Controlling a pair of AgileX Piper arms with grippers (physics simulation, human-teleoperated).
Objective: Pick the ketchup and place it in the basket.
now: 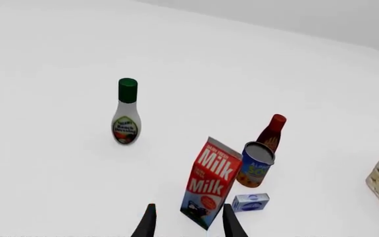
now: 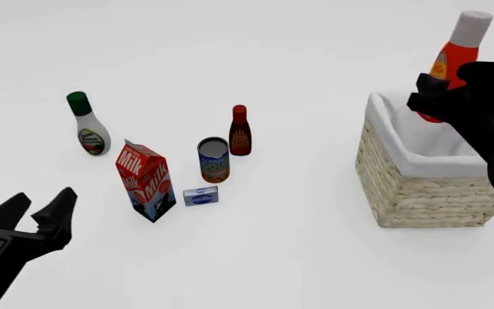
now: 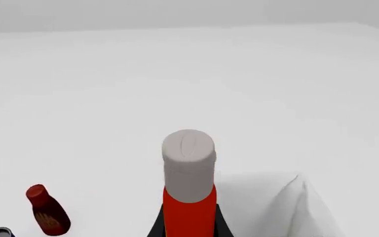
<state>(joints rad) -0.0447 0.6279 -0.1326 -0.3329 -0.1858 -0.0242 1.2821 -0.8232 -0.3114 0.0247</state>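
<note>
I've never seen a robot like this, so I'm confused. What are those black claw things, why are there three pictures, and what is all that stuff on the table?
The black claws are grippers, the robot's hands. It has two arms, and this is a computer-made scene, not a real room.

One picture looks down over the whole white table. The other two come from small cameras on each arm, looking along its fingers.

The right gripper is shut on the ketchup, a red-orange bottle with a white cap, holding it up above the basket. The left gripper is open and holds nothing.

Standing on the table are a milk carton, a can, a small blue-and-white box, a dark-red bottle and a white bottle with a green cap.
</note>
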